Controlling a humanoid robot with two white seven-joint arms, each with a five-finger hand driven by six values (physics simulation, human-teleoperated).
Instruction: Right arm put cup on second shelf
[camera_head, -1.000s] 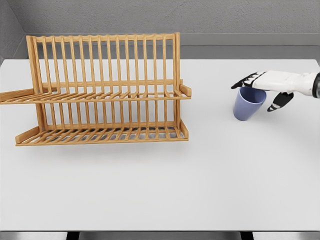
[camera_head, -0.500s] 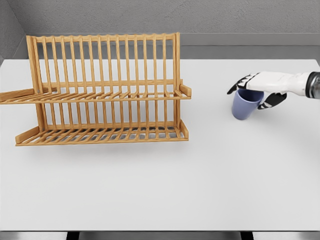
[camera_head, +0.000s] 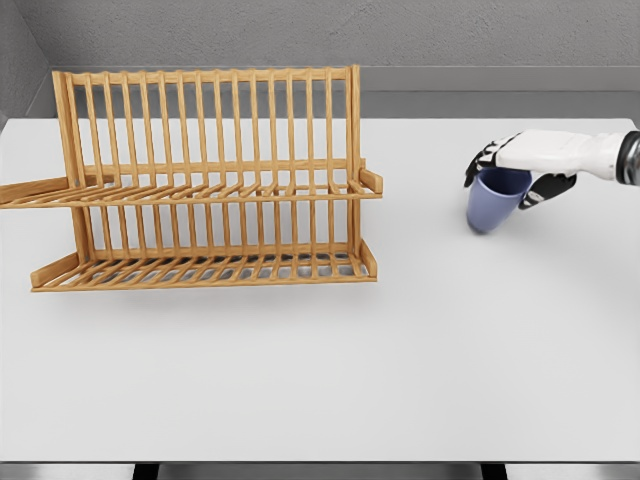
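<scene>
The dish rack (camera_head: 210, 180) is wood: warm honey-coloured slats with a smooth, lightly satin finish and faint grain. The cup (camera_head: 495, 201) is a matt blue-lavender body, smooth, resembling glazed ceramic or plastic; which of the two cannot be determined. The right hand (camera_head: 520, 165) has a smooth white shell resembling hard plastic, with a soft sheen; its fingers (camera_head: 482, 160) carry black matt segments. The bench (camera_head: 420, 350) is a flat, pale grey-white, matt surface without texture. The wall (camera_head: 400, 35) behind is grey, rough and mottled, like concrete.
</scene>
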